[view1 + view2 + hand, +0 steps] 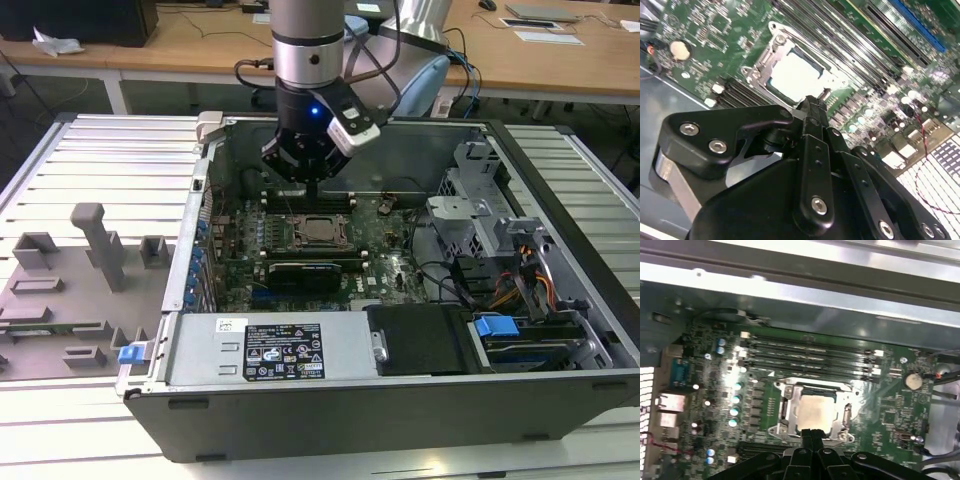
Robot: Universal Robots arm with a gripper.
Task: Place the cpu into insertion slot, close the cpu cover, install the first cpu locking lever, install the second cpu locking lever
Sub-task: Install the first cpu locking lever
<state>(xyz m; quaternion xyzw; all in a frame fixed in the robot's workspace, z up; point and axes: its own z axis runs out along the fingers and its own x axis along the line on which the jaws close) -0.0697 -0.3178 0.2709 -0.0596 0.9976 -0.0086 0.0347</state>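
We find the black two-finger gripper (313, 186) with its fingers clenched together, grasping nothing, just above the socket's edge. The pale silver square cpu (815, 412) sits in the socket, and the grey metal-frame cpu cover (789, 410) lies flat around it. Long black memory slots (810, 357) run just beside it on the green motherboard (395, 265), inside the open dark-grey computer case (400, 420).
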